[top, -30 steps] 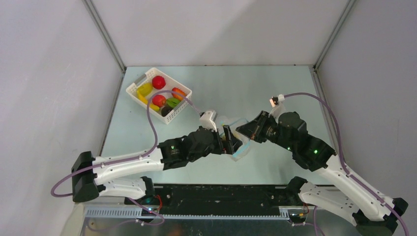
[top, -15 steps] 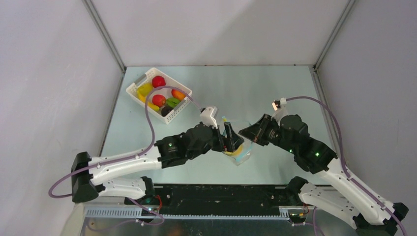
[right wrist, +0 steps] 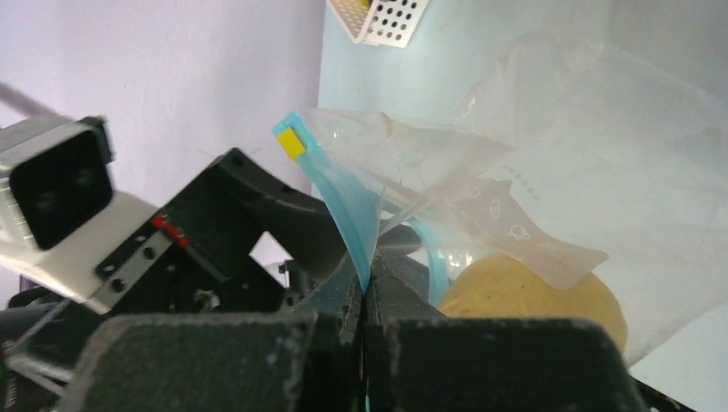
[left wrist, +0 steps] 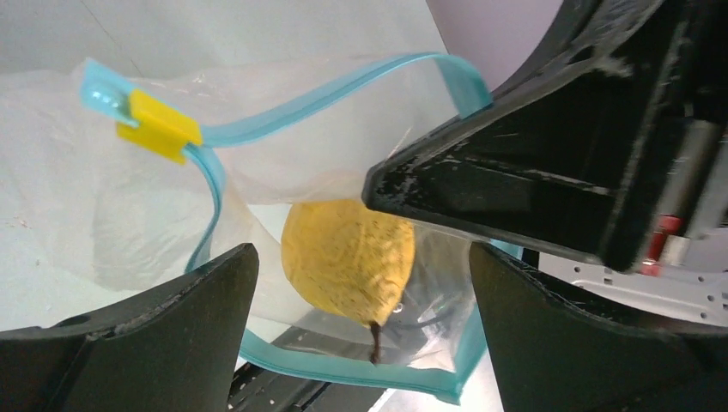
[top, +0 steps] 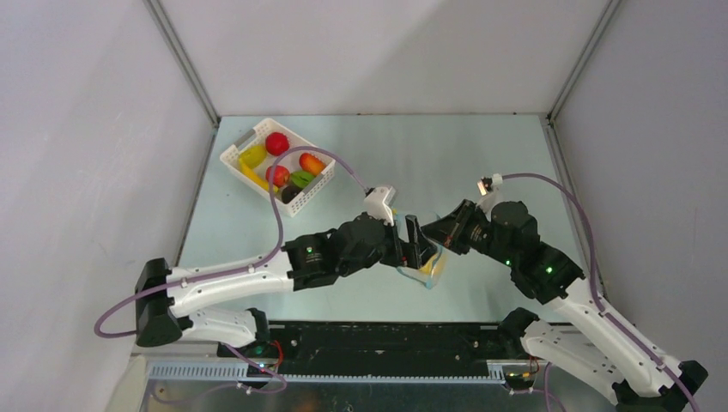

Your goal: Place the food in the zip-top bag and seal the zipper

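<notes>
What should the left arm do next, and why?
Probably pull the open left gripper back from the zip-top bag toward the basket: the yellow fruit already lies inside, more food waits in the basket, and the right gripper pinches the zipper.

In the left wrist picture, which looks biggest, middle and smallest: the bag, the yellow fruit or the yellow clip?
Largest: the zip-top bag.
Next: the yellow fruit inside it.
Smallest: the yellow clip on the zipper.
</notes>
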Available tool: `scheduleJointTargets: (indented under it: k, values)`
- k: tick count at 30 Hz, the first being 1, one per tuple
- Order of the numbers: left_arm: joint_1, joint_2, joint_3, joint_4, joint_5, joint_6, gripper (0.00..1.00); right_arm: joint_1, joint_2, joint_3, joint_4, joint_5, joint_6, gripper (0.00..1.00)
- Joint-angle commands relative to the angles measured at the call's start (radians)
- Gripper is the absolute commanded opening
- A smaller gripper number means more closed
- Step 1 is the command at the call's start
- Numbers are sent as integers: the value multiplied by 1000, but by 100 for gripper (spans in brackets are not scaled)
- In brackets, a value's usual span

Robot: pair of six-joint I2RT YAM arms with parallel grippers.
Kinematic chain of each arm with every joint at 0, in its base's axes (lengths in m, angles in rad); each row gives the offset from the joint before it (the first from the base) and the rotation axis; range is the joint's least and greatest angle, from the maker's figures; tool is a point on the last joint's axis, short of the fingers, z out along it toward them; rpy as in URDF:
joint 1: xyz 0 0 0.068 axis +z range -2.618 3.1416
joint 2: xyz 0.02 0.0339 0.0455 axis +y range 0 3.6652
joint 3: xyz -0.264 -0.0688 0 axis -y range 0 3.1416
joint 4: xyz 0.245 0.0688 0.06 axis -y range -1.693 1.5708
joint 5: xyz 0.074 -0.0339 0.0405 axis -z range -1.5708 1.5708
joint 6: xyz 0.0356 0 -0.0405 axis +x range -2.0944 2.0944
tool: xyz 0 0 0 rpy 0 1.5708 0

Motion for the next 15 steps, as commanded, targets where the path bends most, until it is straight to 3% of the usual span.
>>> scheduleJointTargets:
  k: [1,7,15]
  values:
    - [-9,-37,82,12,-52,27,100,-23,-9,-34,55,-65,49,0]
    - [-9,-71,105,-92,-140,42,100,-40,-30,-37,40,-67,61,0]
    - [-9,-304,-3,-253,-295,-5,100,-68,-38,-53,44,-94,78,0]
